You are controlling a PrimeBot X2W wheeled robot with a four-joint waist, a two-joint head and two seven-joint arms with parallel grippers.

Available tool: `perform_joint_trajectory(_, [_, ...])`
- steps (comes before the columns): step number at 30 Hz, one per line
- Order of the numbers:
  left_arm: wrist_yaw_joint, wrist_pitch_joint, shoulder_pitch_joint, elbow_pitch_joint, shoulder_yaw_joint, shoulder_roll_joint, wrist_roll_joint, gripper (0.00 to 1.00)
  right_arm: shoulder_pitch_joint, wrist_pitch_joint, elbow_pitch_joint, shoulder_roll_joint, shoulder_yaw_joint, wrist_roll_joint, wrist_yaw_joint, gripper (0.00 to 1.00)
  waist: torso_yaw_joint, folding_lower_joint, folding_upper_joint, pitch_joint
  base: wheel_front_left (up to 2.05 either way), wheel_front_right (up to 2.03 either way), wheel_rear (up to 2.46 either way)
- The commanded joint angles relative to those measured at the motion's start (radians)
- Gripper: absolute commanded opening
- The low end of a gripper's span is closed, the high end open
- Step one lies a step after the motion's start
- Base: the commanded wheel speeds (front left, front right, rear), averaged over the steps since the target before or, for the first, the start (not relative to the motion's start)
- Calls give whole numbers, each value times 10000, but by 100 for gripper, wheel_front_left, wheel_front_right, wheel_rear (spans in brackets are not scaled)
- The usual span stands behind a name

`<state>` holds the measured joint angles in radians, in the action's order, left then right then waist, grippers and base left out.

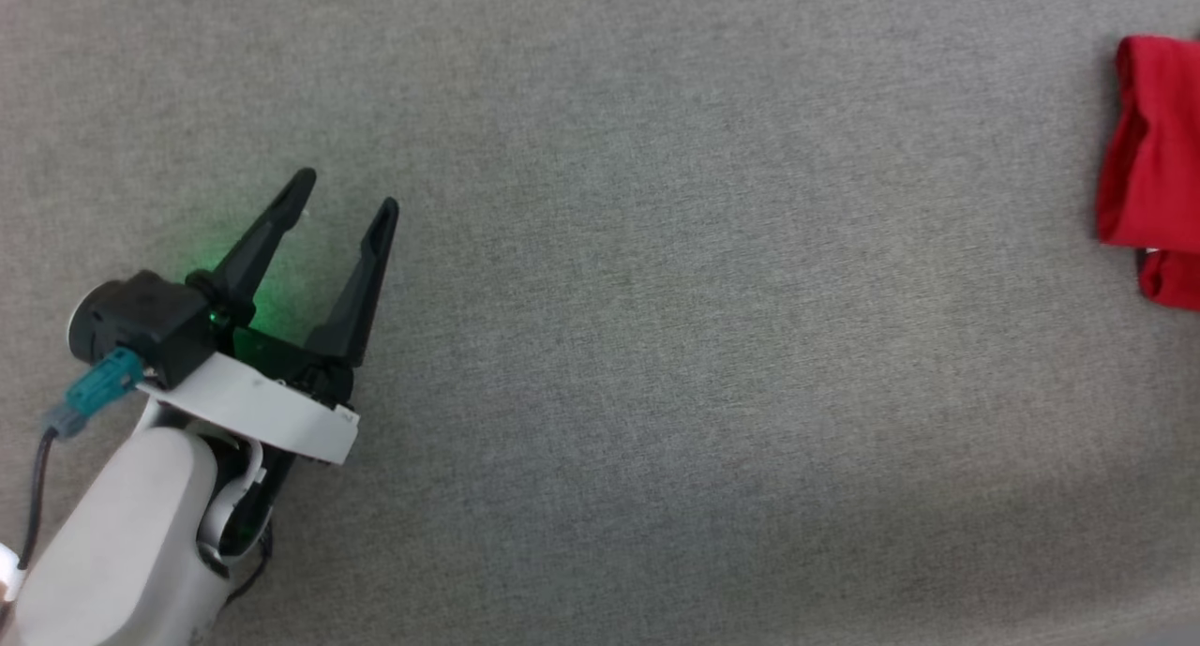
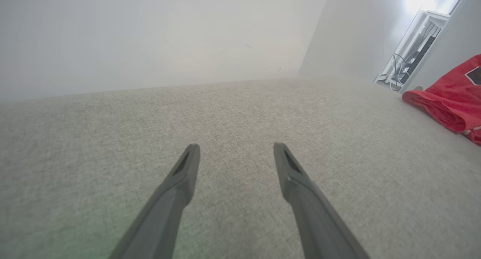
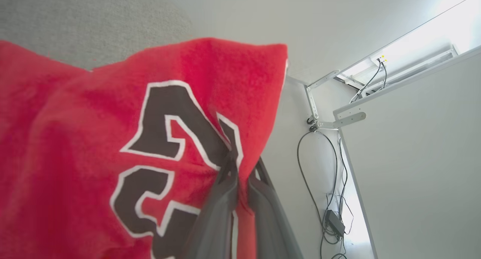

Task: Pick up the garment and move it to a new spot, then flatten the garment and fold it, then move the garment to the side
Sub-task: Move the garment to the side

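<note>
— As I check the head camera, where's the red jersey (image 1: 1153, 158)?
— At the right edge of that view, over the grey fabric-covered table (image 1: 656, 346), well apart from my left gripper (image 1: 345, 192).
— Its fingers?
— Spread wide, holding nothing.
— And the right?
— My right gripper (image 3: 243, 170) has its fingers pinched on the red jersey, right at the black, white-outlined print (image 3: 161, 120).

My right gripper (image 3: 242, 168) is pinched on a fold of the red garment (image 3: 94, 138), black number print facing me; cables (image 3: 323, 176) hang behind.
</note>
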<state>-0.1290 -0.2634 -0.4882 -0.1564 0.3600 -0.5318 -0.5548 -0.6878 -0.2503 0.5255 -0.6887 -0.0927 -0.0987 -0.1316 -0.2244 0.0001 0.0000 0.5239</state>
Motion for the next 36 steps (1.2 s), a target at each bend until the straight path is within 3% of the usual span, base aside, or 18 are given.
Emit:
perform_joint_trajectory(1, [-18, -4, -92, -27, 28, -39, -71, 100, -147, 107, 210, 160, -72, 190, 21, 0, 67, -1, 0, 84, 0, 0, 0])
perform_joint_trajectory(10, [-3, 4, -79, -117, 35, -110, -160, 100, -590, 635, 1526, 1148, -907, 1036, 21, 0, 319, -1, 0, 187, 0, 0, 0])
perform_joint_trajectory(11, [-3, 4, -58, -110, 21, -108, -163, 100, -632, 698, 1623, 1200, -1005, 1124, 21, 5, 339, -1, 0, 176, 0, 0, 0])
perform_joint_trajectory(14, [-3, 2, 22, -99, -34, -107, -200, 100, -786, 831, 1863, 1405, -1321, 1377, 21, 43, 380, -1, 0, 118, 0, 0, 0])
perform_joint_trajectory(15, [-3, 4, 41, -107, -42, -90, -211, 100, -829, 847, 1921, 1461, -1382, 1461, 21, 62, 391, -1, 0, 82, 0, 0, 0])
perform_joint_trajectory(16, [-3, 2, 54, -111, -44, -72, -222, 100, -870, 875, 1949, 1500, -1438, 1508, 21, 91, 402, -1, 0, 41, 0, 0, 0])
perform_joint_trajectory(17, [-5, 2, 64, -112, -64, -49, -230, 100, -924, 895, 1999, 1523, -1517, 1539, 21, 100, 419, -1, 0, -2, 0, 0, 0])
perform_joint_trajectory(28, [-5, 0, 429, -143, -324, 265, -195, 100, -984, 1408, 2363, 1601, -1749, 1546, 21, 100, 842, -1, 0, -693, 0, 0, 0])
perform_joint_trajectory(36, [-5, 0, 1023, -283, -717, 567, -99, 100, -923, 2160, 2532, 1861, -1311, 1194, 21, 100, 1248, -1, 0, -1599, 0, 0, 0])
